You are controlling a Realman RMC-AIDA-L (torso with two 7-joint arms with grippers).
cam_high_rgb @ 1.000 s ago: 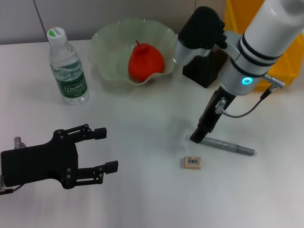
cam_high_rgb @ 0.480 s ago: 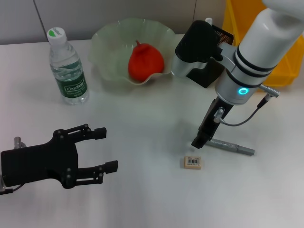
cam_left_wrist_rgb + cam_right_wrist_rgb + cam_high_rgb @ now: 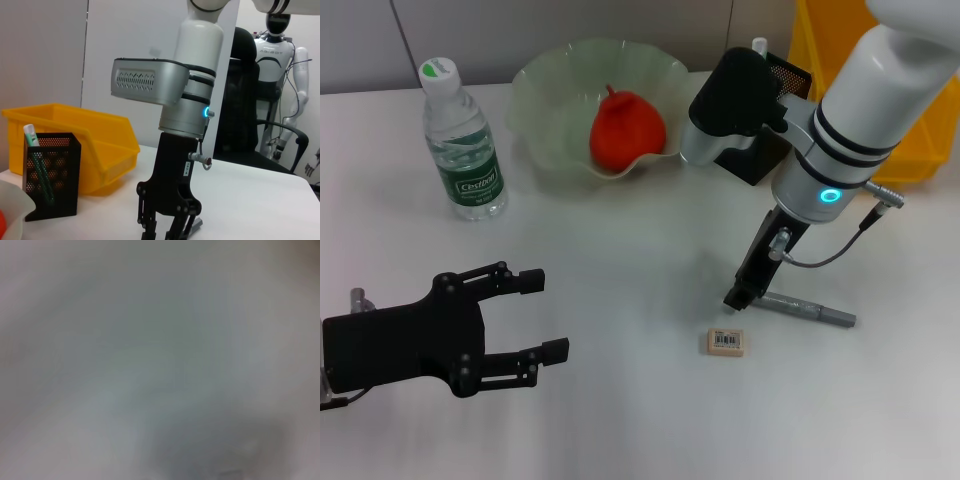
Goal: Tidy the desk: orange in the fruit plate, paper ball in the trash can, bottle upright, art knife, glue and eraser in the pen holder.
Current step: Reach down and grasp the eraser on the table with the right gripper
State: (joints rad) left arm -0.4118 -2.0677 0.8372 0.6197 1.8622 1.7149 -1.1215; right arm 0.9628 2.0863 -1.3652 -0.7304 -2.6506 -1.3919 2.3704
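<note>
The grey art knife (image 3: pixel 806 309) lies flat on the white desk, with the eraser (image 3: pixel 725 342) just in front of it. My right gripper (image 3: pixel 738 298) points down at the knife's left end; the left wrist view shows this right gripper (image 3: pixel 167 227) half closed, fingers just above the desk. My left gripper (image 3: pixel 535 315) hovers open at the near left, holding nothing. The orange (image 3: pixel 627 128) rests in the fruit plate (image 3: pixel 545 90). The bottle (image 3: pixel 463 140) stands upright. A white-capped green stick (image 3: pixel 35 150) stands in the black pen holder (image 3: pixel 52 185). Paper ball and trash can are out of view.
A yellow bin (image 3: pixel 820 40) stands at the back right behind the pen holder (image 3: pixel 780 75). The right wrist view shows only a grey blur. A chair and another robot (image 3: pixel 280 45) stand beyond the desk.
My right arm has shifted slightly, and its gripper has come a little lower and nearer at the knife's left end. The left arm and the objects have not moved.
</note>
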